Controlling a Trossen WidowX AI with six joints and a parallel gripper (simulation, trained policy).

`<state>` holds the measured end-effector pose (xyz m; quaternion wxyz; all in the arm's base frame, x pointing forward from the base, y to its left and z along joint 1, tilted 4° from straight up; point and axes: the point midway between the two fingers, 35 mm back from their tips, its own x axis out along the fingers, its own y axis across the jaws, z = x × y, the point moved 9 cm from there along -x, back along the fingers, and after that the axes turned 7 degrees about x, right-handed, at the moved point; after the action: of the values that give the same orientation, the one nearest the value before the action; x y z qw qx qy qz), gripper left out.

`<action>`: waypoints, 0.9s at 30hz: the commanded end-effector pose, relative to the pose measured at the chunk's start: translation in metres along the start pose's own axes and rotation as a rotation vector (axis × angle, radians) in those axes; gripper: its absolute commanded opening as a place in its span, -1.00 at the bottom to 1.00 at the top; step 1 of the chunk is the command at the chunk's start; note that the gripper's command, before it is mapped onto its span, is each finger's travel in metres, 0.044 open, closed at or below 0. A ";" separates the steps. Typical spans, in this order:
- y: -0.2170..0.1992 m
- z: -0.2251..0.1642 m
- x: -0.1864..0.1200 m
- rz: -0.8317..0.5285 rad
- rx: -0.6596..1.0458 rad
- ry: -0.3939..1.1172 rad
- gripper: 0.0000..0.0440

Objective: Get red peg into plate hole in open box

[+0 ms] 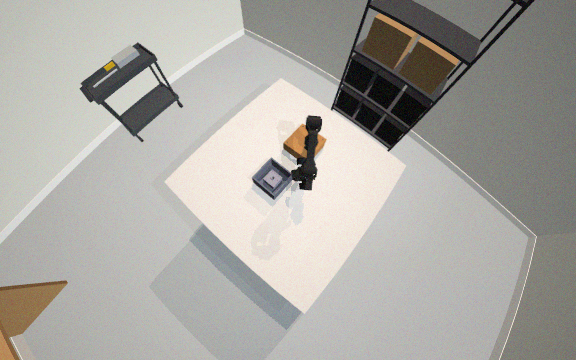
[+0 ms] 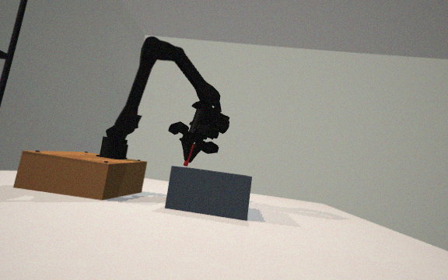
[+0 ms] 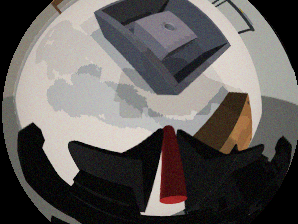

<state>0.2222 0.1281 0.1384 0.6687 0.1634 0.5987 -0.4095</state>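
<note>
The red peg (image 2: 190, 152) (image 3: 173, 167) is held between the fingertips and leans a little in the exterior view. My gripper (image 2: 190, 159) (image 3: 169, 133) is shut on it, raised off the table. In the exterior view the peg's lower end shows just above the top edge of the open box. The grey-blue open box (image 1: 260, 188) (image 2: 208, 193) (image 3: 130, 55) stands on the table; from above, the gripper is beside it, not over its middle. The plate (image 1: 268, 181) (image 3: 155, 31) at the bottom of the box has a small round hole, with nothing in it.
The arm's wooden base block (image 1: 295, 143) (image 2: 61, 175) (image 3: 222, 122) stands behind the gripper, near the box. The pale table (image 1: 228, 150) (image 2: 92, 237) bears both. A black shelf rack (image 1: 368, 92) and a dark cart (image 1: 148, 107) stand off the table.
</note>
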 end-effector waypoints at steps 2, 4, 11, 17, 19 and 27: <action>0.000 0.020 -0.015 0.022 0.053 -0.020 -1.00; 0.000 0.029 -0.018 0.027 0.078 -0.024 -1.00; 0.000 0.062 -0.020 0.046 0.166 -0.033 -1.00; -0.002 0.091 -0.016 0.059 0.224 -0.033 -1.00; -0.002 0.101 -0.013 0.063 0.239 -0.032 -1.00; -0.005 0.141 0.005 0.079 0.269 -0.017 -1.00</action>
<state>0.3017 0.0374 0.1685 0.6603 0.2640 0.5291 -0.4629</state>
